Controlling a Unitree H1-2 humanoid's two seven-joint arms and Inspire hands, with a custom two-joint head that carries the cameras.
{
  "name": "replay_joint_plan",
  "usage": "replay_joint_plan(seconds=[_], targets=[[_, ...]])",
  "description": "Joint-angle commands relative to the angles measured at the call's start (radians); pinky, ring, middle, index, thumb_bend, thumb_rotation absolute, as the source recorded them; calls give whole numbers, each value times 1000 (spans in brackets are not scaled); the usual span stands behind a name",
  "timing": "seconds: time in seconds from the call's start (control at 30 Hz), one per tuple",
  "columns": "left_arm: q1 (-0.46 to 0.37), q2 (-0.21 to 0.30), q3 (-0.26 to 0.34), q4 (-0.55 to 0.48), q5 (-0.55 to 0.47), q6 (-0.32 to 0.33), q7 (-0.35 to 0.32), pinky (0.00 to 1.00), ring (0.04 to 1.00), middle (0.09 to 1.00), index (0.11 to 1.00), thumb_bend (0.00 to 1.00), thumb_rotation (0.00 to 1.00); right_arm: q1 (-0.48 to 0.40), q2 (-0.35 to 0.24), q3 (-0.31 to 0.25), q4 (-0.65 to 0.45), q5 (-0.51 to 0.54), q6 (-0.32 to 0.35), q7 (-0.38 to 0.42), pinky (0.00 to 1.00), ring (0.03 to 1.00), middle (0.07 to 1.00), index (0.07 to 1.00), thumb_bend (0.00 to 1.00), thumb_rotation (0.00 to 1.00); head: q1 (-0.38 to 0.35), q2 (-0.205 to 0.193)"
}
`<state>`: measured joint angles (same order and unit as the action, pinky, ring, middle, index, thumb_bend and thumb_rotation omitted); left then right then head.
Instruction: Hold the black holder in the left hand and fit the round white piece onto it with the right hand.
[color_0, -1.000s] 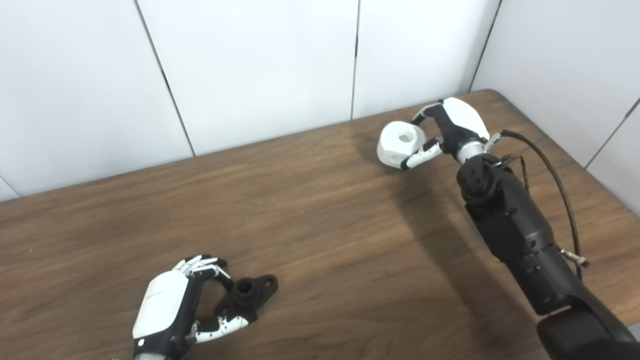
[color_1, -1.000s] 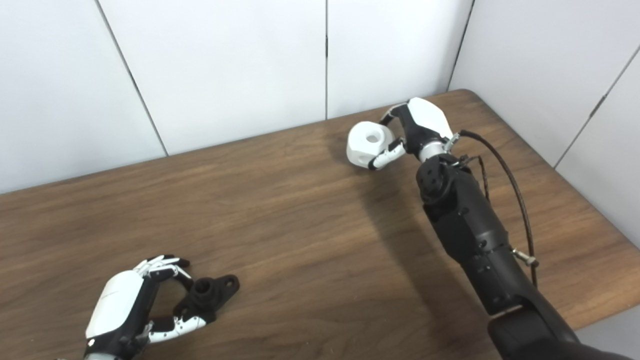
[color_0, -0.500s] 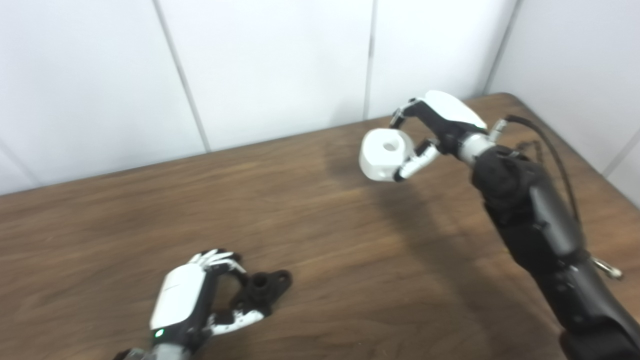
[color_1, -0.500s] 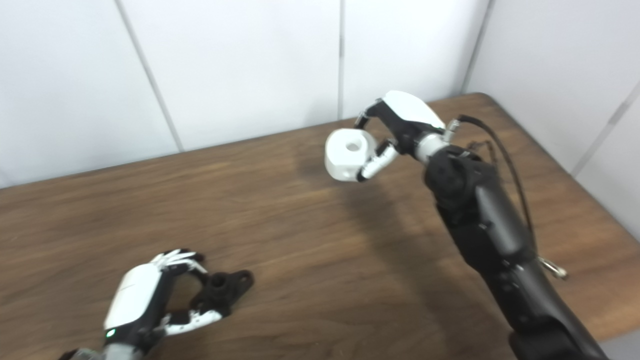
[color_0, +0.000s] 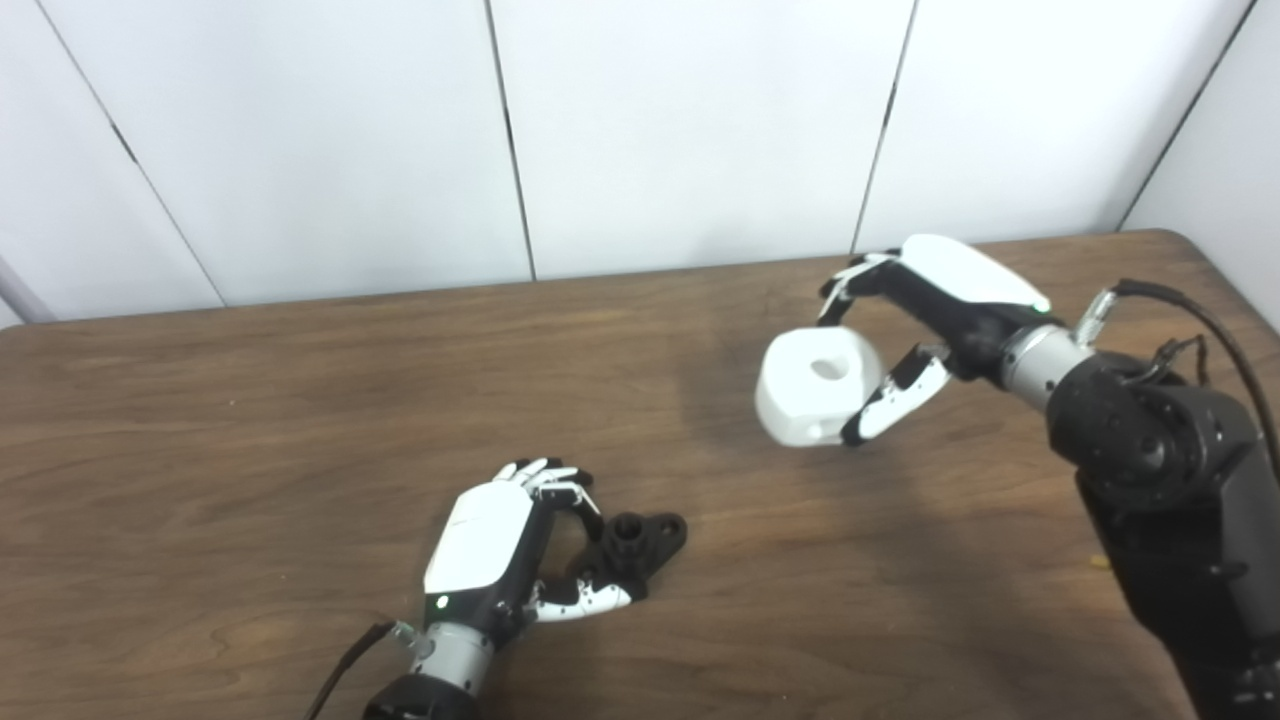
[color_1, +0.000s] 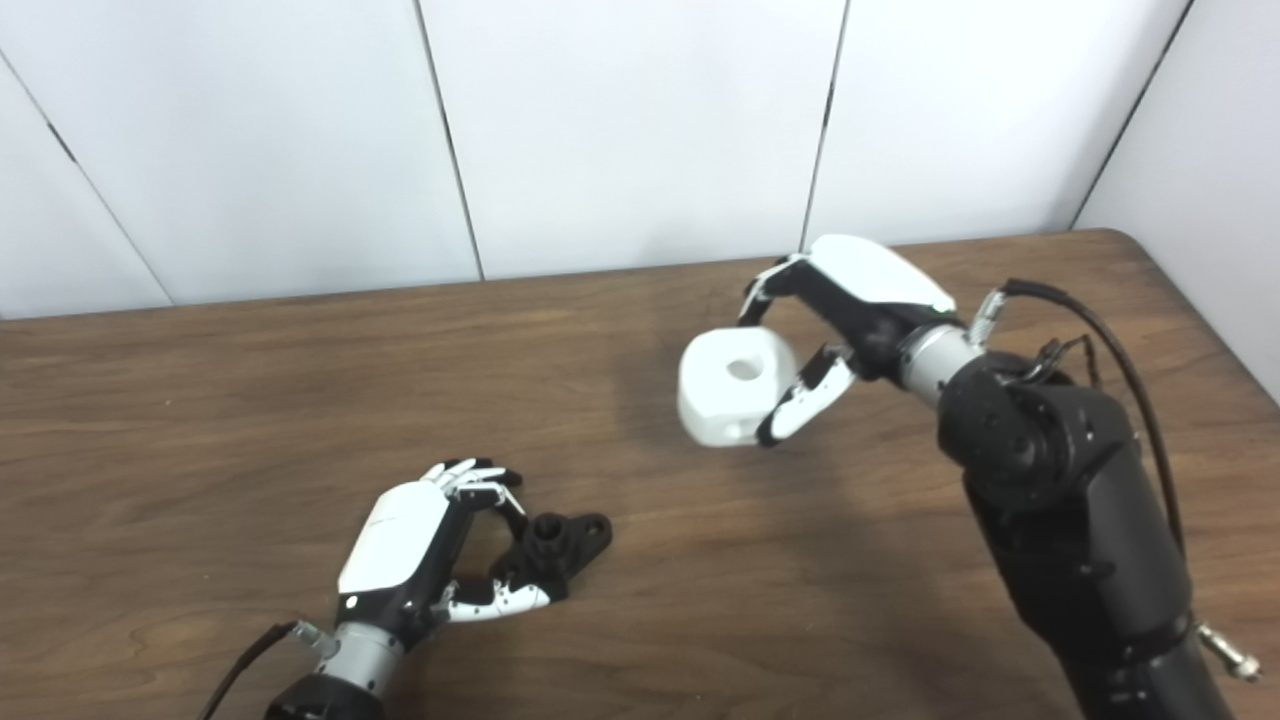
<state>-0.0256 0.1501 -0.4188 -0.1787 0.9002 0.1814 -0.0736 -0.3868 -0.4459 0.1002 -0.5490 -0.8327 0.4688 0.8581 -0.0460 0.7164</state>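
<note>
One black holder (color_0: 630, 548) in left hand (color_0: 490, 545); one round white piece (color_0: 815, 385) in right hand (color_0: 945, 305).

holder (color_0: 632, 545) on table (color_0: 250, 420), near-left | round piece (color_0: 815, 400) far-right, raised

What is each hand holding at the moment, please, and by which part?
The right hand holds the round white piece by its sides, clear of the table. The left hand grips the black holder at its near end.
</note>
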Motion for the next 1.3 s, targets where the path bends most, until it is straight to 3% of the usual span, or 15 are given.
replay_joint_plan(seconds=[0.0, 0.23, 0.53, 1.27], targets=[[6, -7, -37, 39, 16, 19, -62, 941, 890, 790, 486, 522, 49, -29, 28, -11, -51, -26, 1, 11, 1000, 941, 825, 483, 525, 135, 3, 4], [-7, -8, -49, 39, 16, 36, -69, 940, 891, 794, 486, 521, 49, -23, 102, 27, -80, -27, 0, 16, 1000, 956, 827, 481, 525, 136, 8, 23], [-18, -10, -57, 51, 9, 40, -63, 939, 892, 794, 486, 522, 50, -28, 141, 110, -82, -42, -13, 1, 1000, 945, 817, 482, 525, 139, 16, 34], [-38, -25, -78, 66, 29, 58, -49, 933, 888, 788, 486, 522, 50, -42, 211, 159, -71, -50, -4, 24, 1000, 965, 816, 483, 524, 134, 46, 50]])
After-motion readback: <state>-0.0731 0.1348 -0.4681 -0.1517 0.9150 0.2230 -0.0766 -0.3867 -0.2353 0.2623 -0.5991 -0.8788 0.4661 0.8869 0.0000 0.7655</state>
